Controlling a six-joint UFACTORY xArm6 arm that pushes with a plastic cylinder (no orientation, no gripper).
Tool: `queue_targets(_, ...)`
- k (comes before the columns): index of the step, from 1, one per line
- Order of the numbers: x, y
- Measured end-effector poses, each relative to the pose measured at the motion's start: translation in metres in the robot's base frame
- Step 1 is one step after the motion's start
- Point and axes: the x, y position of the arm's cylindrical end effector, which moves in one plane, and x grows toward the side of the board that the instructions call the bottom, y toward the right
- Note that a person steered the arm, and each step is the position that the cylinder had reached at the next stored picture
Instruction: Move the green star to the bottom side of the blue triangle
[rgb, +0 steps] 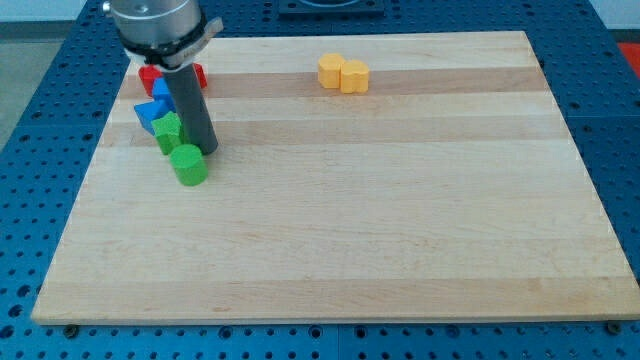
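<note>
The green star (167, 132) lies near the board's upper left, touching the lower right of a blue block (149, 113) that looks like the blue triangle. My tip (207, 151) rests on the board just right of the green star, touching or nearly touching it. A green cylinder (188, 165) sits just below the star and below-left of my tip. The rod hides part of the blocks behind it.
A second blue block (160, 90) and red blocks (150, 75) (198, 73) sit above the star, partly hidden by the rod. Two yellow blocks (330, 70) (354, 76) touch each other at the top middle. The wooden board (400, 220) ends close to the left of the cluster.
</note>
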Motion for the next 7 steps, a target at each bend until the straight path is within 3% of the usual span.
queue_targets(2, -0.046, 0.013)
queue_targets(7, -0.066, -0.009)
